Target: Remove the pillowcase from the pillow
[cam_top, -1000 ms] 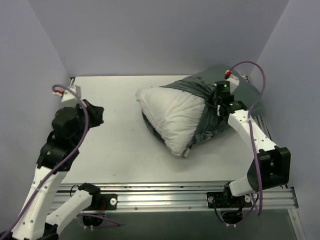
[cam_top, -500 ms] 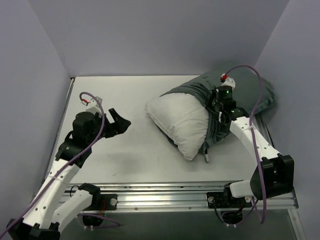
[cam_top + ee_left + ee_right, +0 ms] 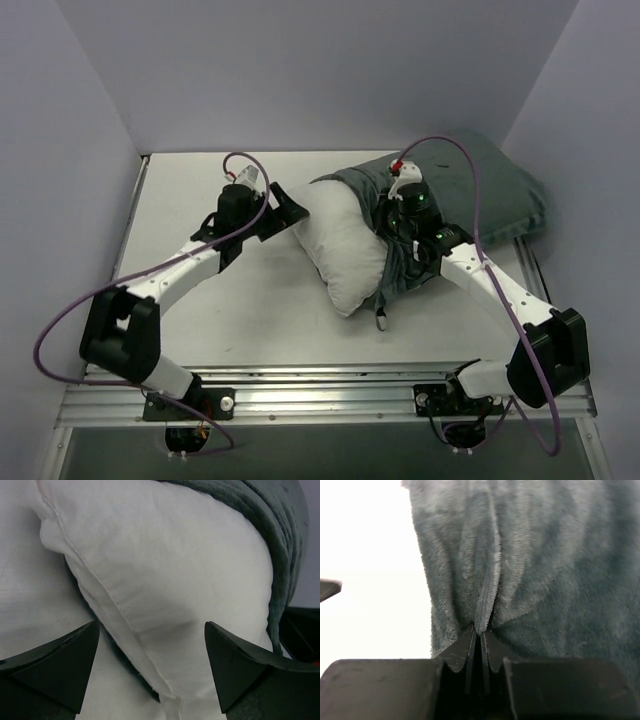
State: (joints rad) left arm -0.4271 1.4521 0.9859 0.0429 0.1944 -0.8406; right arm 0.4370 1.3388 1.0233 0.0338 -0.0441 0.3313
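The white pillow [image 3: 343, 245] lies at the table's back right, its right half still inside the grey-green pillowcase [image 3: 495, 195]. My left gripper [image 3: 290, 205] is open at the pillow's bare left corner. In the left wrist view the pillow [image 3: 175, 565] fills the gap between the left gripper's [image 3: 150, 630] spread fingers, with the pillowcase [image 3: 282, 540] edge at the upper right. My right gripper [image 3: 400, 238] sits at the bunched mouth of the cover. In the right wrist view the right gripper [image 3: 480, 631] is shut on a fold of the velvety pillowcase [image 3: 545, 570].
Lilac walls close in the table [image 3: 200, 320] at the back and on both sides. The pillowcase's far end presses into the back right corner. A metal rail [image 3: 330, 385] runs along the near edge between the arm bases.
My left arm swung from the table's left side across to the pillow, and its gripper opened. My right gripper moved left with the pillowcase, and the pillow turned more upright.
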